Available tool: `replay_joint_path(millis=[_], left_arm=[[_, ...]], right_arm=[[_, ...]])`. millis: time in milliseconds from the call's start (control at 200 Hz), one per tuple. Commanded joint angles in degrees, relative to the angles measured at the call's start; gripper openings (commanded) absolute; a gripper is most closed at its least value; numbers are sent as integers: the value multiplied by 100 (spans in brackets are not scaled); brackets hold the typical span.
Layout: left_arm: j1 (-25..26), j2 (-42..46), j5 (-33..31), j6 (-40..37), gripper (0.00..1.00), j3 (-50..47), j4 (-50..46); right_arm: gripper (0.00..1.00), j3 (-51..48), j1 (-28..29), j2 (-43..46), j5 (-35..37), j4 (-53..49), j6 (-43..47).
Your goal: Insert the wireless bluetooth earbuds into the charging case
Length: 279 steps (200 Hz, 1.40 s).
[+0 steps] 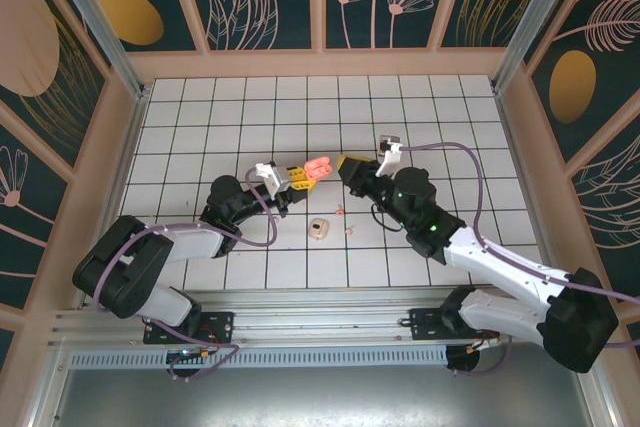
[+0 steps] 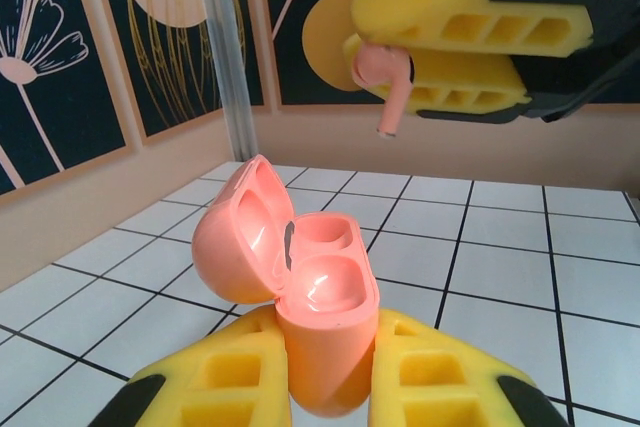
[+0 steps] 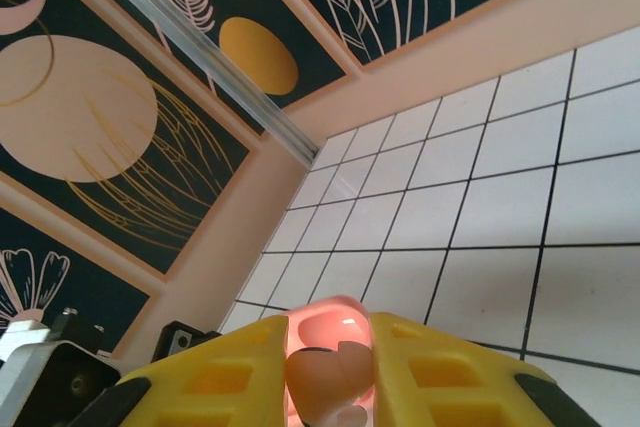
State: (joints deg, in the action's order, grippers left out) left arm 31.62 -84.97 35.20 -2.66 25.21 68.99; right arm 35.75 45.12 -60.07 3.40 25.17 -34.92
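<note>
The salmon-pink earbud (image 2: 385, 77) hangs stem-down, pinched in the right end effector (image 1: 348, 165), above and ahead of the left end effector (image 2: 325, 392), which clamps the open charging case (image 2: 320, 292). I would line the stem over a well (image 2: 330, 234), lower slowly, and release only once seated.

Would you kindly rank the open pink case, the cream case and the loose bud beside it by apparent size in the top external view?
1. open pink case, held up by the left gripper; nearer the camera, so its lead is unsure.
2. cream case.
3. loose bud, clearly smallest.
</note>
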Motion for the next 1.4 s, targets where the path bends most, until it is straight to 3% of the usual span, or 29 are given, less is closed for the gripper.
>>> replay_joint_path(millis=[0, 1391], left_arm=[[28, 118, 136, -105, 5, 54, 194], [26, 428, 86, -269, 6, 54, -110]], right_arm=[[24, 47, 32, -84, 22, 436, 187], [25, 346, 39, -628, -382, 814, 231]])
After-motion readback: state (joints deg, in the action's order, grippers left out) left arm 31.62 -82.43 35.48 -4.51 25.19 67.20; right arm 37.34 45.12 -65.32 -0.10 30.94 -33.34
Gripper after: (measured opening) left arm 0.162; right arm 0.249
